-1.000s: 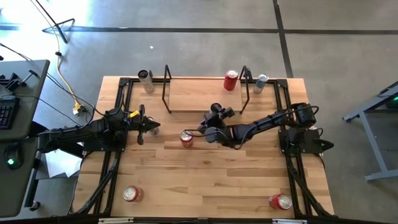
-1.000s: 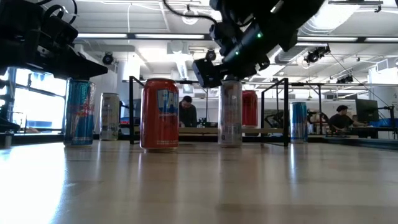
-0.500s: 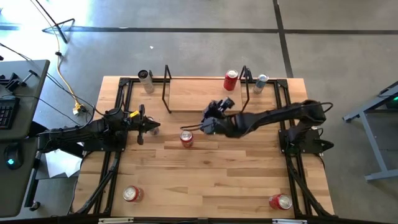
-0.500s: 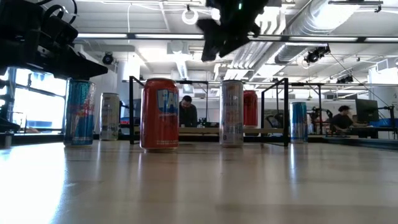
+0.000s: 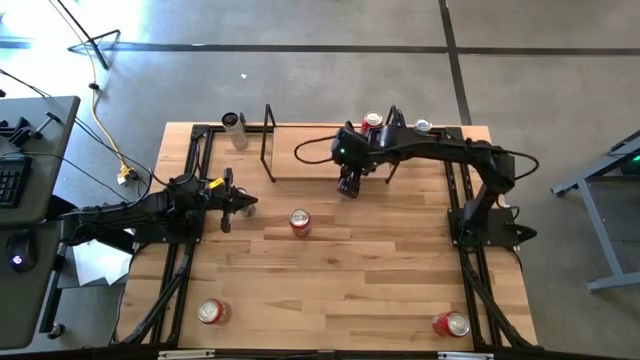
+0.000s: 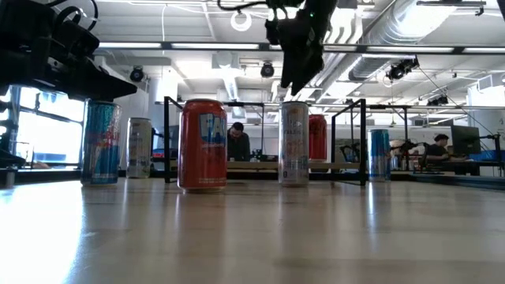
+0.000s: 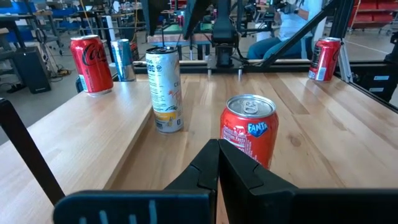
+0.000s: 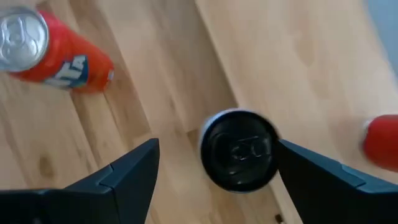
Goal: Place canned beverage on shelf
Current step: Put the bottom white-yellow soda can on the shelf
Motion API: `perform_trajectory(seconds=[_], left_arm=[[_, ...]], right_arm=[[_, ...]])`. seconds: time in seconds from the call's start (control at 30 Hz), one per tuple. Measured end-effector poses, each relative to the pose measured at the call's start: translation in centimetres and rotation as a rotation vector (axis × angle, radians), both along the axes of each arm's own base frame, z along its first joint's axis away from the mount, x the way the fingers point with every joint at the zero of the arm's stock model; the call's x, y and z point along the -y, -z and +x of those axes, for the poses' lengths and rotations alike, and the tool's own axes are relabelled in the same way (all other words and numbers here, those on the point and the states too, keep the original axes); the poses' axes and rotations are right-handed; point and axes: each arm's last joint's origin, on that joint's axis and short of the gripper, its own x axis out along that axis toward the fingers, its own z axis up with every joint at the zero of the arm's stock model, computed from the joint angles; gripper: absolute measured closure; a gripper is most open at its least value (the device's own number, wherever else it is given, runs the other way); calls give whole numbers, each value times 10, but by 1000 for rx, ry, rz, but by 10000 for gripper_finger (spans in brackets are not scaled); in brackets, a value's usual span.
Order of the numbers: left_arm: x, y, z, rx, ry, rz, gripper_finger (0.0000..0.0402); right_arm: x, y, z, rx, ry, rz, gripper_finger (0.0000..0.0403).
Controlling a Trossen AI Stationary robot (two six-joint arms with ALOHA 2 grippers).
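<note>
Slim can (image 8: 239, 150) upright at the shelf (image 5: 310, 152) front edge, directly beneath the right gripper (image 8: 214, 171), jaws spread, empty.

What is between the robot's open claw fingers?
In the right wrist view, a tall can with a dark top stands below, between the open right end effector fingers, on the wooden table.

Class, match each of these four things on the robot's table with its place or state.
1. left gripper
2. right gripper
3. Fanta can
4. Coca-Cola can

A. standing on the shelf
B. open, above a slim can
C. shut
D. mid-table, off the shelf

Pairs: 1-C, 2-B, 3-D, 4-A
</note>
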Motion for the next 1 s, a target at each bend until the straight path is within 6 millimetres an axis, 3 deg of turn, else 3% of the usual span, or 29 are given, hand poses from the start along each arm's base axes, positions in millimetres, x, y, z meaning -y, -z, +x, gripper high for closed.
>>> perform_trajectory(seconds=[0.7,1.0], left_arm=[[0,0,0,-2,-5,-3,401],[0,1,0,-5,-5,-4,402]], right_arm=[[13,26,9,-85,-18,-68,102],[16,31,9,-111,-5,-70,139]])
